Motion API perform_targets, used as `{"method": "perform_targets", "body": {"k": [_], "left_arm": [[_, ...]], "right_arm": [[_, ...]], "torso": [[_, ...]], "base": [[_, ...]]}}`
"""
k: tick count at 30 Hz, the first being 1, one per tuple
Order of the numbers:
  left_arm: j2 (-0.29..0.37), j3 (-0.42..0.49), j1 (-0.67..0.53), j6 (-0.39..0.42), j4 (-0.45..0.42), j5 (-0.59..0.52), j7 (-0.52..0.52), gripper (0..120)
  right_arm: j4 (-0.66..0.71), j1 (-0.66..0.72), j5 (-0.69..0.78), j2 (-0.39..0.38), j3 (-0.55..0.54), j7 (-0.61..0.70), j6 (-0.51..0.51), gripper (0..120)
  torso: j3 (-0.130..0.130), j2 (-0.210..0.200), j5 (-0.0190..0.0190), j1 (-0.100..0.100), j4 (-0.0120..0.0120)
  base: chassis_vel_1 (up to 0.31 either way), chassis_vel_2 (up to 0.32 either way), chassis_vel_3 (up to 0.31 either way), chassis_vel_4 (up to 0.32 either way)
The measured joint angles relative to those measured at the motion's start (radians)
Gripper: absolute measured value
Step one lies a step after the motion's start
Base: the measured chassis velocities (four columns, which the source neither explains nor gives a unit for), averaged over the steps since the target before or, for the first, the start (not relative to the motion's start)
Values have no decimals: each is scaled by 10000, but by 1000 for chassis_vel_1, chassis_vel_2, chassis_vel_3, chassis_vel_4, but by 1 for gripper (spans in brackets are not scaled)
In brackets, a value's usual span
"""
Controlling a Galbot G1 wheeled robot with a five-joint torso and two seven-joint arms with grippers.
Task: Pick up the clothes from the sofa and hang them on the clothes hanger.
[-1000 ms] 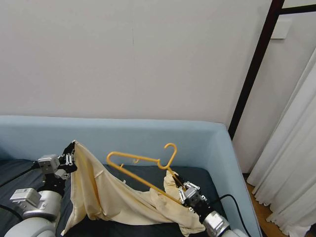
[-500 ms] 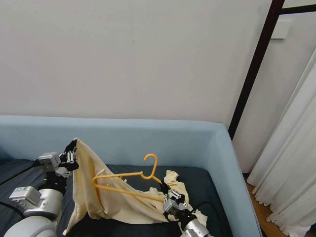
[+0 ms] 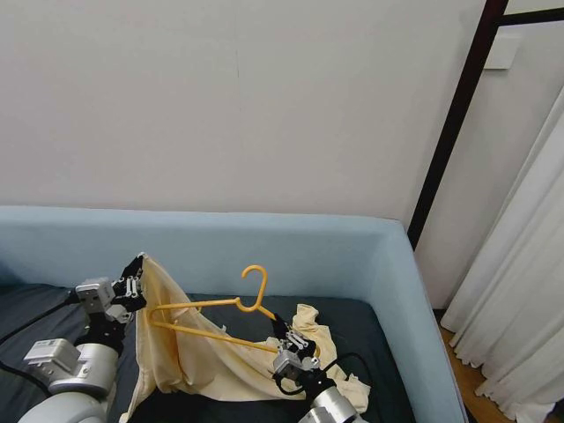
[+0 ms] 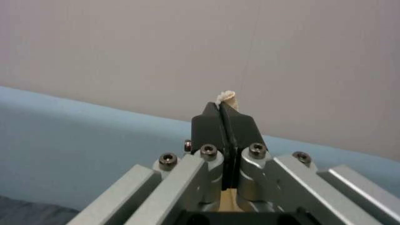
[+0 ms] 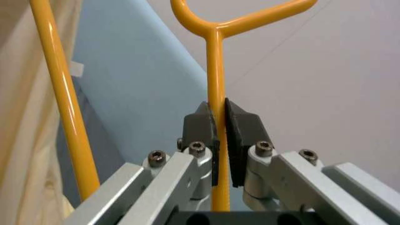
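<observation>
Head view gives us the cream garment spread over the dark seat of the sofa, in front of its blue back edge. One corner is lifted high on the left side. The rest sags down to the seat and trails toward the sofa's right end.

The yellow hanger has changed most. One second ago it stood further to the right, with its hook above the right end of the cloth. Now it has travelled left together with the right gripper, and its far shoulder tip is just beside the lifted corner. We judge that the hanger is being brought into the opening of the garment. The threading seems under way, but the garment is not yet sitting on the hanger.

The left gripper is at the raised corner. In the left wrist view its jaws are pressed together on the cloth, and a small tuft sticks out past the tips.

The right gripper is low, over the seat. In the right wrist view its jaws are clamped on the hanger's right shoulder beside the hook, with the rod alone between the pads.
</observation>
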Motion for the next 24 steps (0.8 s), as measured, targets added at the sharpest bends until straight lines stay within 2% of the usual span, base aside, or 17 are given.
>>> {"method": "perform_targets", "body": {"k": [9,18,24], "left_arm": [[4,-102,341,2,-359,17,7,0],[56,-48,159,-113,186,174,17,0],[90,45,139,-113,188,155,33,0]], "right_arm": [[-727,471,162,201,111,9,-459,4],[-444,296,294,-335,452,-18,-496,4],[-338,353,438,-473,666,-14,-558,4]], "torso": [[0,-1,1,1,3],[0,-1,0,0,1],[0,-1,0,1,2]], "base": [[0,0,0,0],[0,0,0,0],[0,0,0,0]]}}
